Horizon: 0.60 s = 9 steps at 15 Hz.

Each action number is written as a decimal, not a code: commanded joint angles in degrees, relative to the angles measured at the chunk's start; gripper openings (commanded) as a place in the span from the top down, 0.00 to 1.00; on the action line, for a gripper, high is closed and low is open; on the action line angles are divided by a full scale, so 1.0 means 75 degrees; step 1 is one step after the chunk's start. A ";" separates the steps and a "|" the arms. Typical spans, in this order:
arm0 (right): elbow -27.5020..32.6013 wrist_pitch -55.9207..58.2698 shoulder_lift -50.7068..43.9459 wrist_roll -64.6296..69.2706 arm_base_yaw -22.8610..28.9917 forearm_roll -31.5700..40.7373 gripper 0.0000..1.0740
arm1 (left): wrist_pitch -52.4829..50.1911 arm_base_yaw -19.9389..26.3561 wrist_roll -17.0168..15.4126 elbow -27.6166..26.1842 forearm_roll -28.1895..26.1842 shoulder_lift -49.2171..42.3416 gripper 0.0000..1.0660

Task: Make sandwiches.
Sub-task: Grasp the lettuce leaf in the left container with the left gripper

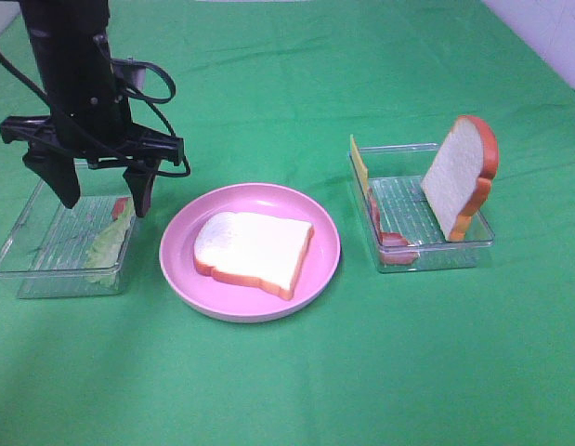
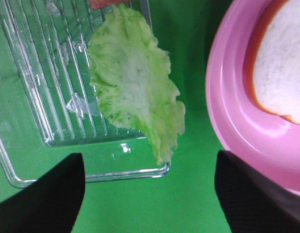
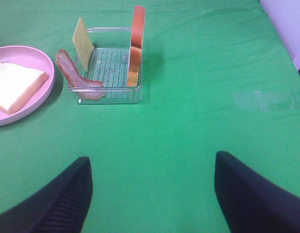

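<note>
Wide open and empty, the left hand hangs over the left tray, one dark finger above the tray floor and the other beside the side nearer the plate. Just below it the lettuce leaf lies along that side of the tray, its tip just inside the clear rim. A red slice peeks out at the leaf's far end.

In the middle, one bread slice lies flat on the pink plate, with nothing stacked on it.

The right tray holds the other pieces. A second bread slice stands on edge, leaning at its outer side. The cheese square stands upright at the wall nearer the plate, and the bacon strip is draped over the front corner.

The right hand, seen only from its own wrist, is spread wide with nothing between its fingers, above bare tabletop well apart from the right tray.
</note>
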 commanded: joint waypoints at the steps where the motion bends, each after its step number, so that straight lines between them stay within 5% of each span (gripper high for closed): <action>1: 0.0031 -0.0076 -0.0099 -0.0099 -0.0031 -0.0038 0.37 | -0.0321 -0.0023 -0.0099 0.0053 -0.0015 0.0321 0.33; 7: 0.0031 -0.0076 -0.0099 -0.0099 -0.0031 -0.0038 0.37 | -0.0970 -0.0023 -0.0107 0.0053 -0.0107 0.0741 0.50; 9: 0.0031 -0.0076 -0.0099 -0.0099 -0.0031 -0.0038 0.37 | -0.1154 -0.0023 -0.0107 0.0053 -0.0107 0.0749 0.66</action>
